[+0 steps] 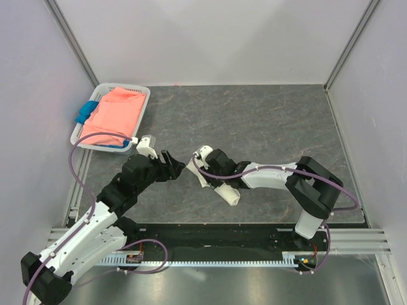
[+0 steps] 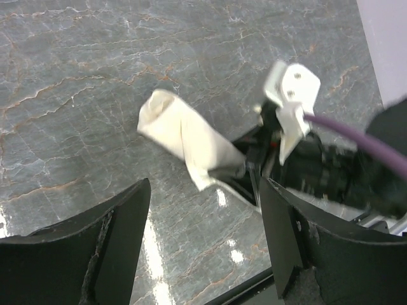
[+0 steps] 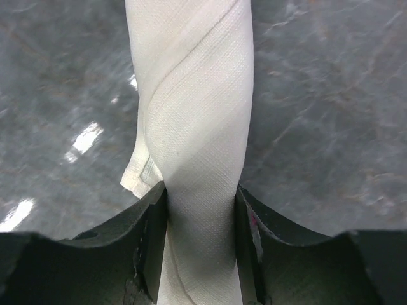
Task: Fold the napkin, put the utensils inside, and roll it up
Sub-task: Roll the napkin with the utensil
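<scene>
Napkin first: it is an off-white cloth wound into a tight roll, with one edge spiralling slantwise around it and a loose corner sticking out at the roll's left side in the right wrist view. The roll sits near the middle of the dark grey, marble-patterned table, a little toward the near edge. The right gripper has the roll between its two black fingers, which press against the cloth on both sides, so it is closed around the napkin. In the left wrist view the roll runs up and to the left from that gripper, ending in a rounded tip. From above, the napkin lies slanted under the right arm's wrist. The left gripper hangs just left of the roll with its jaws spread wide and nothing between them. At the far left corner stands a white basket holding a salmon-pink cloth over a blue cloth.
</scene>
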`<action>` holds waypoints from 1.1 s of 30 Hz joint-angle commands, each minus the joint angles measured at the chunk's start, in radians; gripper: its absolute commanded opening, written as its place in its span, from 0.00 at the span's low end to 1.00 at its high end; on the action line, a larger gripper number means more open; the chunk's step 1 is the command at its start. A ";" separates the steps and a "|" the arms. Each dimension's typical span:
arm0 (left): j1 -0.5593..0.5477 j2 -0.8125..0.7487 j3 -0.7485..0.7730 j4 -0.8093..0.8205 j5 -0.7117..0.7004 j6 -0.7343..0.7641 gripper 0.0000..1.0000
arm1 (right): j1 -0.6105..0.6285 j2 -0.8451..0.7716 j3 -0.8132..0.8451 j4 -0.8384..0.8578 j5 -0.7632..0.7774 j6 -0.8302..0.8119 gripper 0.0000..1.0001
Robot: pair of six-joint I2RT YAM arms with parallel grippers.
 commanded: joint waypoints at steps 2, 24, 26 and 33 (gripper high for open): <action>0.009 -0.021 0.049 -0.054 0.017 0.051 0.77 | -0.092 0.081 0.066 -0.027 -0.057 -0.090 0.50; 0.012 -0.087 0.175 -0.286 0.128 0.232 0.93 | -0.179 -0.536 -0.087 -0.120 0.014 0.238 0.98; 0.012 -0.110 0.167 -0.286 0.128 0.232 0.93 | -0.202 -0.648 -0.165 -0.117 0.071 0.266 0.98; 0.012 -0.184 0.144 -0.280 0.071 0.229 0.93 | -0.233 -0.899 -0.302 -0.156 0.172 0.295 0.98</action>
